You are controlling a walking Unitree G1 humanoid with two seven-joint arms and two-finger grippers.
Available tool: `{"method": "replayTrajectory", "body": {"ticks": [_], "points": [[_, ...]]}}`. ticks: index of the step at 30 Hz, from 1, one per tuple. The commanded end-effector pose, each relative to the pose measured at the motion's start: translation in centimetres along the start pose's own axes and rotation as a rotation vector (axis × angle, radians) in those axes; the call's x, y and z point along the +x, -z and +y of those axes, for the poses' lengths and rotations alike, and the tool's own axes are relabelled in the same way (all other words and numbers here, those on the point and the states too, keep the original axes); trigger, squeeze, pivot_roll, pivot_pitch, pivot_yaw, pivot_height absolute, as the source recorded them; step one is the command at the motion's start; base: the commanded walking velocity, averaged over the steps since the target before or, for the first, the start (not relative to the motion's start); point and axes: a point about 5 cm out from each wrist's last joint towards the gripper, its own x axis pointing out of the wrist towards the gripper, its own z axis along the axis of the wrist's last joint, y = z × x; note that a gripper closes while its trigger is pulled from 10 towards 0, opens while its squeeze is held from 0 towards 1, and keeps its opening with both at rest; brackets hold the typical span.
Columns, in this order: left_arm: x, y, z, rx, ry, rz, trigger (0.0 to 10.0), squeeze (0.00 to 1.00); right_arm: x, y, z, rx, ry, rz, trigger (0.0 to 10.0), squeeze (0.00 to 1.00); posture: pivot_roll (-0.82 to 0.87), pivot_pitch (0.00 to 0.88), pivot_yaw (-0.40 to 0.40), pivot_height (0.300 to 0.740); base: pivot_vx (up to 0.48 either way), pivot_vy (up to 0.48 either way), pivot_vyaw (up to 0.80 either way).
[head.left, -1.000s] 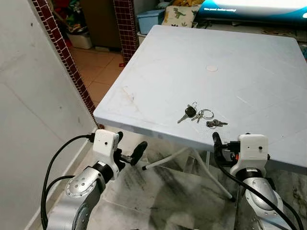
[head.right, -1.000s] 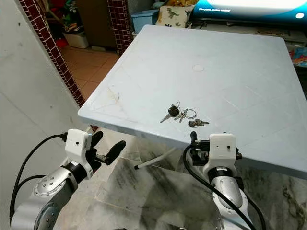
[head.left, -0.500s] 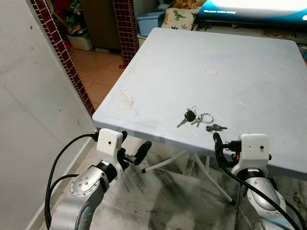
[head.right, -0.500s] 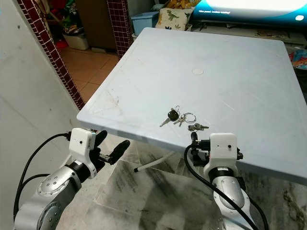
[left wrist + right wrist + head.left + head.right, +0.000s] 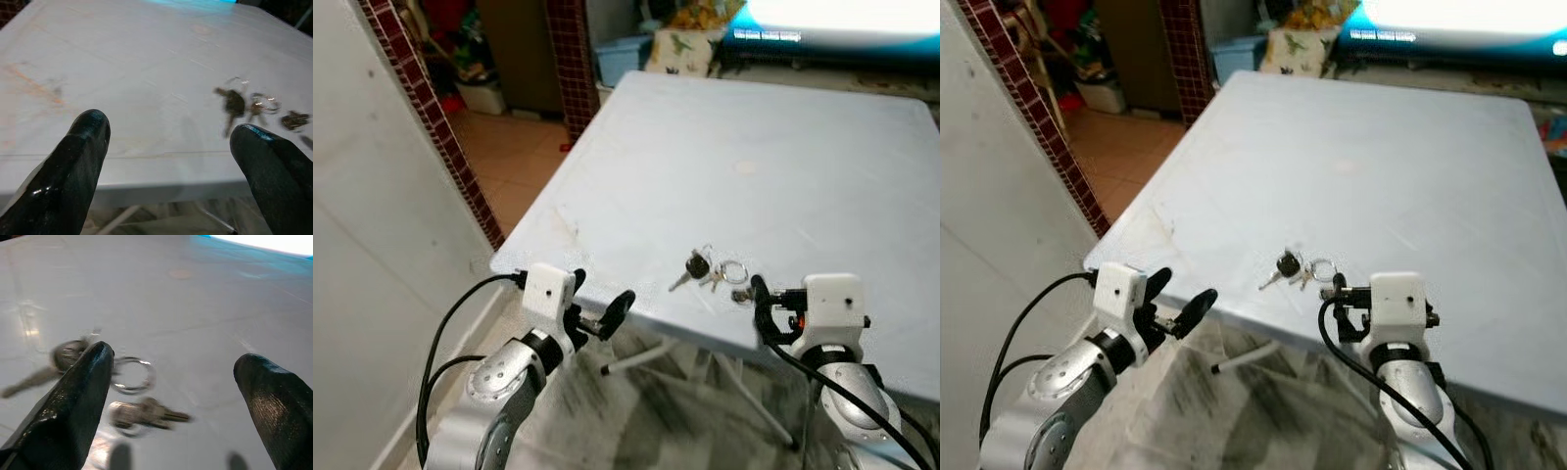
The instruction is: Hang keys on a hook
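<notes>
A bunch of keys (image 5: 710,270) with a black-headed key, a ring and a small key lies near the front edge of the pale plastic table (image 5: 754,127). My right gripper (image 5: 173,357) is open at the table's edge, just short of the keys (image 5: 129,394), which lie between and ahead of its fingers. In the left eye view that gripper (image 5: 762,302) sits right by the small key. My left gripper (image 5: 604,300) is open at the table's front edge, to the left of the keys (image 5: 249,105), with nothing in it.
A white wall (image 5: 372,245) and a red-tiled pillar (image 5: 421,108) stand at my left. Beyond the table are a blue bin (image 5: 622,54), a dinosaur cushion (image 5: 690,44) and a lit screen (image 5: 842,20). White table legs (image 5: 646,357) stand on the marble floor below.
The view has shifted closer to the table and is blurred. Both grippers have come up to the table's front edge; the right one now reaches the keys. The keys have not moved.
</notes>
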Motion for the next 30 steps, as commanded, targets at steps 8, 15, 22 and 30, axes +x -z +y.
{"method": "replayTrajectory", "body": {"ticks": [8, 15, 22, 30], "points": [[-0.6, 0.5, -0.4, 0.007, 0.068, 0.057, 10.0, 0.0, -0.3, -0.4, 0.5, 0.0, -0.012, -0.002, 10.0, 0.0, -0.01, 0.084, 0.075, 0.74, 0.0, 0.0, 0.0], [-1.2, 1.1, -0.8, 0.019, 0.202, 0.15, 10.0, 0.0, -0.8, 0.9, 0.1, -0.001, -0.028, 0.085, 10.0, 0.0, -0.01, 0.09, 0.081, 0.74, 0.0, 0.0, 0.0], [-1.2, 1.2, -1.0, 0.022, 0.26, 0.194, 10.0, 0.0, -0.2, 2.0, 0.2, -0.004, -0.033, 0.167, 10.0, 0.0, -0.01, 0.093, 0.083, 0.74, 0.0, 0.0, 0.0], [-1.2, 1.2, -1.4, 0.019, 0.278, 0.194, 10.0, 0.0, 1.2, 2.6, -1.1, -0.033, -0.022, 0.188, 10.0, 0.0, -0.01, 0.097, 0.081, 0.74, 0.0, 0.0, 0.0]]}}
